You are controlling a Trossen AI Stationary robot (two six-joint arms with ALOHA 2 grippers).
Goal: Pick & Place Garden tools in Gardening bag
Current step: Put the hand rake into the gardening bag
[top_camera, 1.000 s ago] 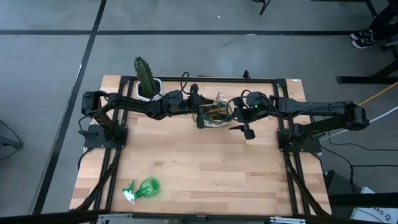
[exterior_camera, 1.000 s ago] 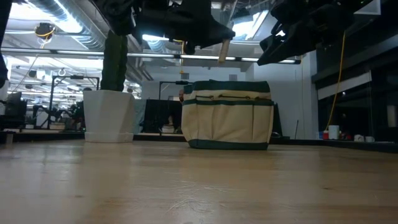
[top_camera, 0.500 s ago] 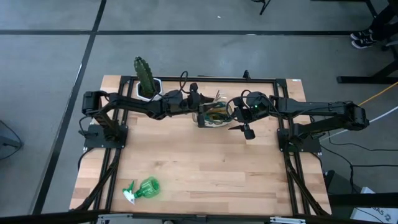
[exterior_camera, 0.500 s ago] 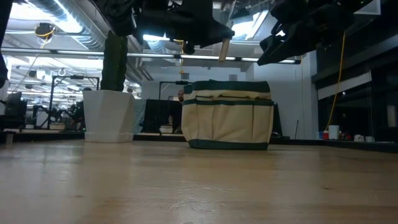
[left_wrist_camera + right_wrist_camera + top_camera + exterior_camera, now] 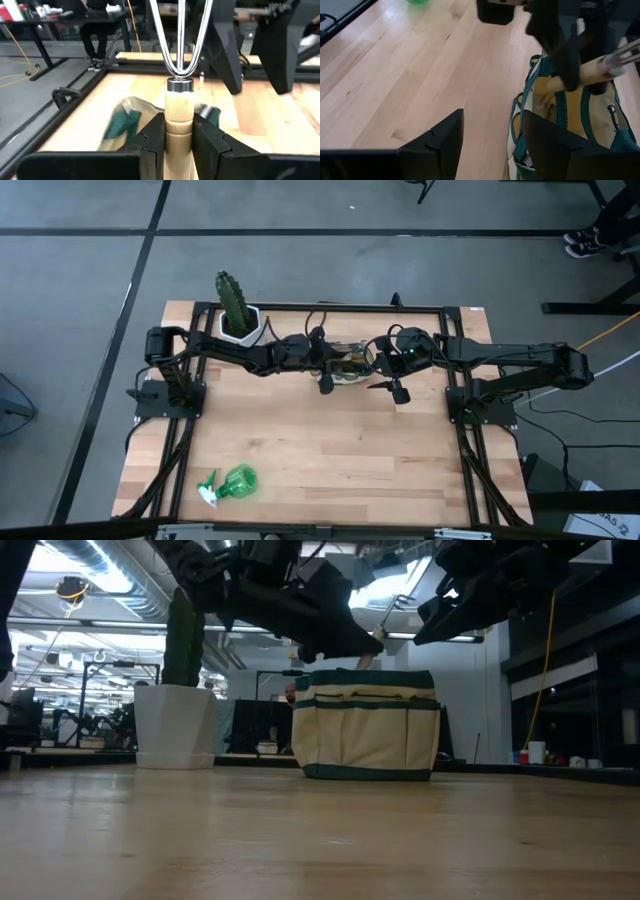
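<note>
The olive-green and cream gardening bag (image 5: 350, 364) stands upright on its base near the table's far edge; it also shows in the low view (image 5: 366, 725). My left gripper (image 5: 179, 145) is shut on the wooden-handled rake (image 5: 178, 102) over the bag's mouth. The rake's silver tines (image 5: 177, 40) point away from the gripper. My right gripper (image 5: 490, 145) is open and empty, just right of the bag (image 5: 560, 112). The green spray bottle (image 5: 228, 483) lies on its side near the table's front left. The trowel and pruners cannot be made out. My left gripper pinches the rake's wooden handle (image 5: 178, 117) between its two fingers (image 5: 152, 137), just behind the metal collar. The fingers come from the table's left, slanting down. The rake is tilted, with the handle's free end (image 5: 547, 92) low in the bag's mouth and the tines higher.
A green cactus in a white hexagonal pot (image 5: 238, 315) stands at the far left, close to my left arm. Bare wooden tabletop (image 5: 350, 450) lies between the bag and the front edge. People sit at desks beyond the table (image 5: 97, 20).
My left gripper has moved down, tipping toward the bag. The rake has come down with it, and its handle end now sits at the bag's mouth instead of well above it. My right gripper has kept still.
</note>
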